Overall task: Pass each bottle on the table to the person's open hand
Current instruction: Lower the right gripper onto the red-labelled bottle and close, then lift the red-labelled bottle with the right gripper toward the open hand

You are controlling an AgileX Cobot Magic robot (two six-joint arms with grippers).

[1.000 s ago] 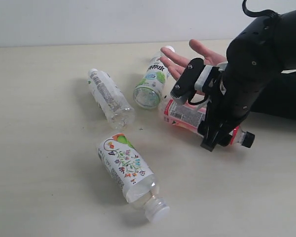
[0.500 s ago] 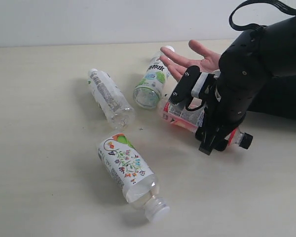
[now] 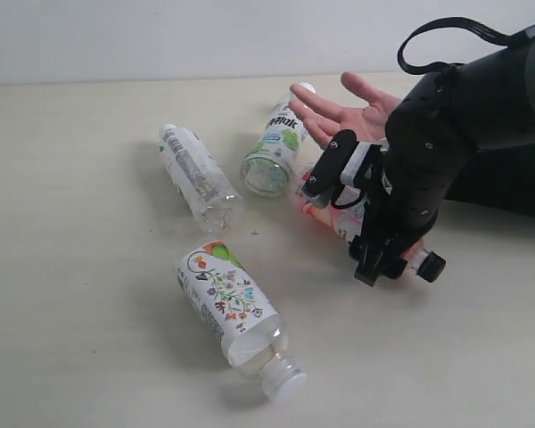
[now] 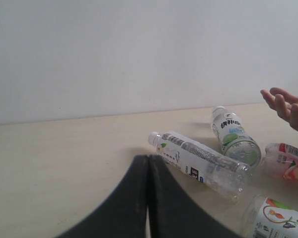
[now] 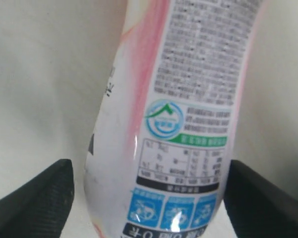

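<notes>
since a second ago the right gripper [image 3: 343, 227] has shifted left over the red-pink bottle [image 5: 179, 124], whose black cap [image 3: 431, 266] swung nearer. its jaws stand wide, straddling the bottle on the table [image 3: 89, 267], gripping nothing. the open hand [image 3: 352, 111] lies just behind. the left gripper [image 4: 148, 198] is closed, empty.

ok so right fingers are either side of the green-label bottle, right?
No. The right fingers sit either side of the red-pink label bottle, as the right wrist view shows; the green-label bottle lies clear of them.
</notes>
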